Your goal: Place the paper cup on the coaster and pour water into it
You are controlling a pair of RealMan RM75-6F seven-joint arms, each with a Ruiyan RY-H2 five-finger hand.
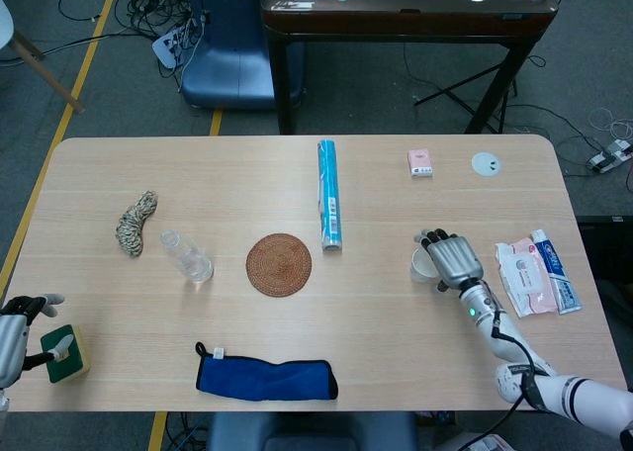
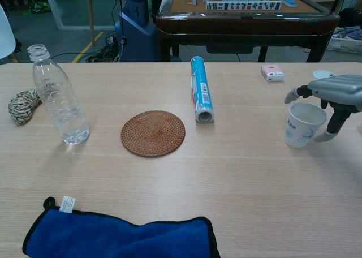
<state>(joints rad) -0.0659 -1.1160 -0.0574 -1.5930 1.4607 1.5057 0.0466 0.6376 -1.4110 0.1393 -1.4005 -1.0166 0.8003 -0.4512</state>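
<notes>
A: Paper cup (image 2: 304, 124) upright on table, well right of coaster (image 2: 153, 133); not placed yet.
B: Right hand (image 2: 335, 99) curled round it from the right, grip unclear; left hand (image 1: 14, 330) idle, state unclear.
A: Bottle (image 2: 58, 97) untouched; placing and pouring both left.

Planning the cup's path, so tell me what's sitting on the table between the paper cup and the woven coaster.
Mostly bare table; the chest view shows only the blue tube's near end edging toward that line between paper cup and coaster.
</notes>
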